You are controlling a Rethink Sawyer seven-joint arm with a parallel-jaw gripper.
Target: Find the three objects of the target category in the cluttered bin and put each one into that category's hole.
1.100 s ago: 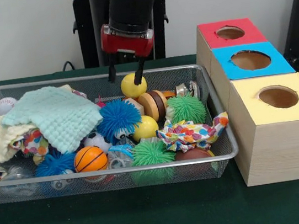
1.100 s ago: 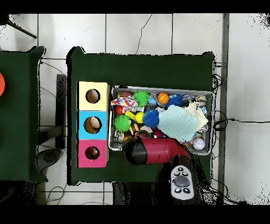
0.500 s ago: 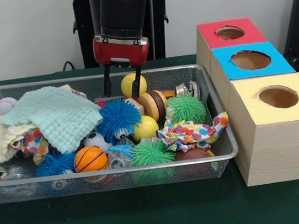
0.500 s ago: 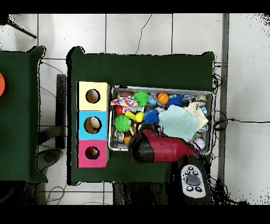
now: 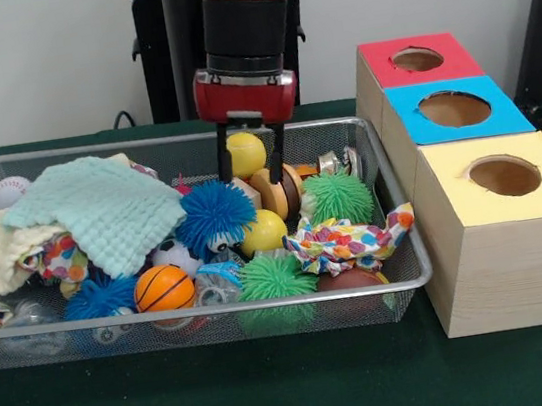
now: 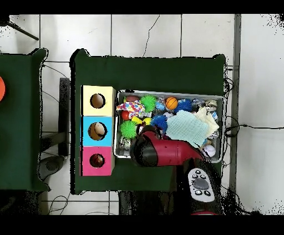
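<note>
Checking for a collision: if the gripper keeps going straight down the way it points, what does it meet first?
Probably the wooden disc toy: the gripper is above it with open jaws, though depth is unclear.

You are looking at a dark green table [image 5: 228, 401] set against a plain white wall [image 5: 30, 65], while from above a pale tiled floor [image 6: 166, 33] with dark cables [image 6: 244, 127] surrounds it and a second green table [image 6: 19, 116] stands beside it.
</note>
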